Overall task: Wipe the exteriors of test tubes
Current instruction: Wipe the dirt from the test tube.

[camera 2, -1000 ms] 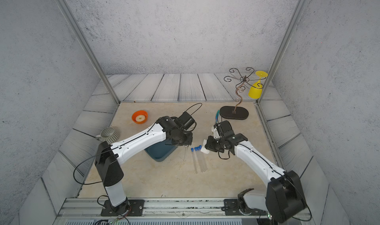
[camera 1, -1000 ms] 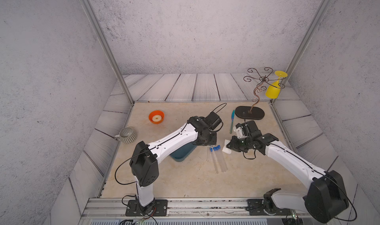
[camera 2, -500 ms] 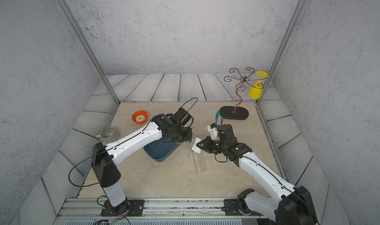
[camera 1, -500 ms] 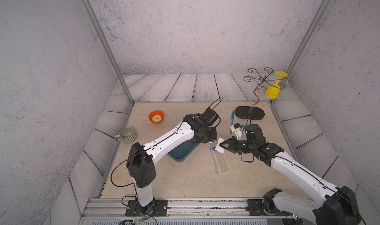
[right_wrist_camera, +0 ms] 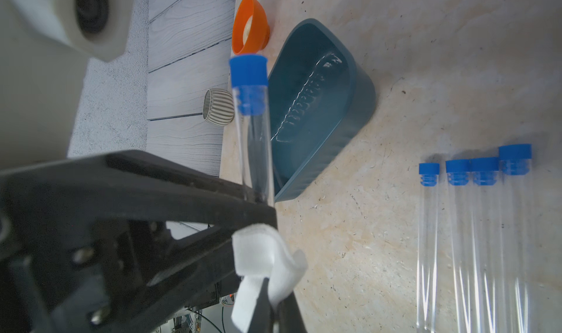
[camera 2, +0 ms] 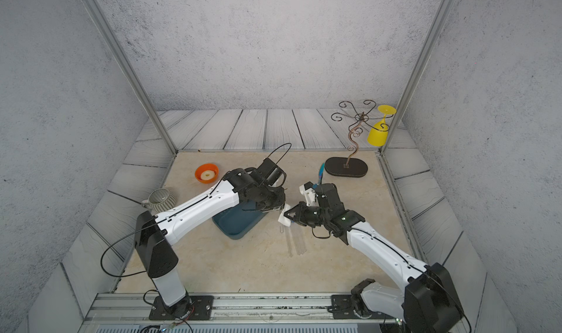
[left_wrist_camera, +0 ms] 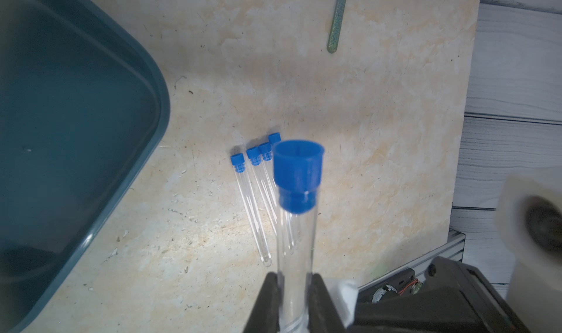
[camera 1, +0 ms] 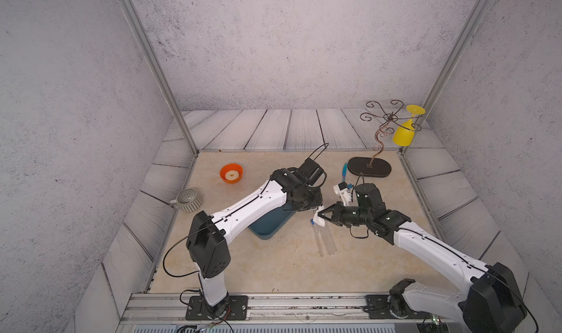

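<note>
My left gripper (left_wrist_camera: 293,278) is shut on a clear test tube (left_wrist_camera: 296,240) with a blue cap (left_wrist_camera: 298,170), held above the table. The same tube (right_wrist_camera: 254,139) shows in the right wrist view, rising from the left gripper's black fingers (right_wrist_camera: 152,188). My right gripper (right_wrist_camera: 275,301) is shut on a folded white cloth (right_wrist_camera: 261,255), which lies against the left gripper's finger near the held tube's lower end. In both top views the cloth (camera 1: 319,219) (camera 2: 284,217) sits between the two grippers. Several more capped test tubes (left_wrist_camera: 249,200) (right_wrist_camera: 474,225) (camera 1: 325,240) lie side by side on the table.
A teal tray (camera 1: 267,225) lies under the left arm. An orange bowl (camera 1: 231,173) and a striped cup (camera 1: 188,200) stand at the left. At the back right are a teal-handled knife (camera 1: 344,170) and a wire stand (camera 1: 369,166) with a yellow glass (camera 1: 404,135).
My right gripper has swung left with the cloth, up to the left gripper and its tube. The left gripper has shifted only slightly.
</note>
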You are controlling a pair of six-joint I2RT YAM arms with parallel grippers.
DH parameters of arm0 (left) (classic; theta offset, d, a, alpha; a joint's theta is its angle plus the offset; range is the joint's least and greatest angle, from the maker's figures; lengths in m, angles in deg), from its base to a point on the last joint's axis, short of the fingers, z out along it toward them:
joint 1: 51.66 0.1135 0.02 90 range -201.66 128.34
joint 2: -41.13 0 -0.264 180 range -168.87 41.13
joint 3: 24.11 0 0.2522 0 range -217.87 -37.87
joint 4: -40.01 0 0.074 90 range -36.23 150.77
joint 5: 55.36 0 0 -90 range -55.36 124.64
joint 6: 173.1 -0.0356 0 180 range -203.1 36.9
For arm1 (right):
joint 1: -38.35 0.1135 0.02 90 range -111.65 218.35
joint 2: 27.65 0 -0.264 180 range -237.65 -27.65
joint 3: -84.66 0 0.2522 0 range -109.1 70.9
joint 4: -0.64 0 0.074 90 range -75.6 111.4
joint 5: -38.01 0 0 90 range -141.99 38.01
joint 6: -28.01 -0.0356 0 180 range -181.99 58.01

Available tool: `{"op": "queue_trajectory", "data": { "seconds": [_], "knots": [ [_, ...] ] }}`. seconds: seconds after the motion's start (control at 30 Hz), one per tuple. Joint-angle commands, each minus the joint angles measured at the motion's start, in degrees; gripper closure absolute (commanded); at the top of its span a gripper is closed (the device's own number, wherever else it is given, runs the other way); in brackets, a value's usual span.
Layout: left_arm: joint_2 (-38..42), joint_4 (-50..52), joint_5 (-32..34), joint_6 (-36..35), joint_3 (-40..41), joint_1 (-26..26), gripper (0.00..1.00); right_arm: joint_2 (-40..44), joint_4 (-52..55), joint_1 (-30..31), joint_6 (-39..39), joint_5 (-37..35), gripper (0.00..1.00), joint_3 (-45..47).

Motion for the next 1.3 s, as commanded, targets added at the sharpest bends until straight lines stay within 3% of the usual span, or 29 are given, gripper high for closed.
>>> {"op": "queue_trajectory", "data": {
  "seconds": [0.0,0.27,0.73,1.27],
  "knots": [
    [2.4,-0.6,-0.4,0.9,-1.9,0.5,0.85,0.2,-0.3,0.3,0.0,1.6,0.95,1.8],
    [2.5,-0.9,-0.4,0.9,-1.7,0.8,0.85,2.6,0.2,0.4,0.0,3.1,0.95,3.7],
    [2.9,-0.9,-0.5,0.0,-1.0,1.0,0.85,-1.5,2.7,0.4,2.8,3.4,0.95,-4.4],
    [3.3,-1.0,-0.9,-1.4,-1.2,1.9,0.85,6.2,6.7,1.3,1.0,4.3,0.95,-2.6]
  ]
}}
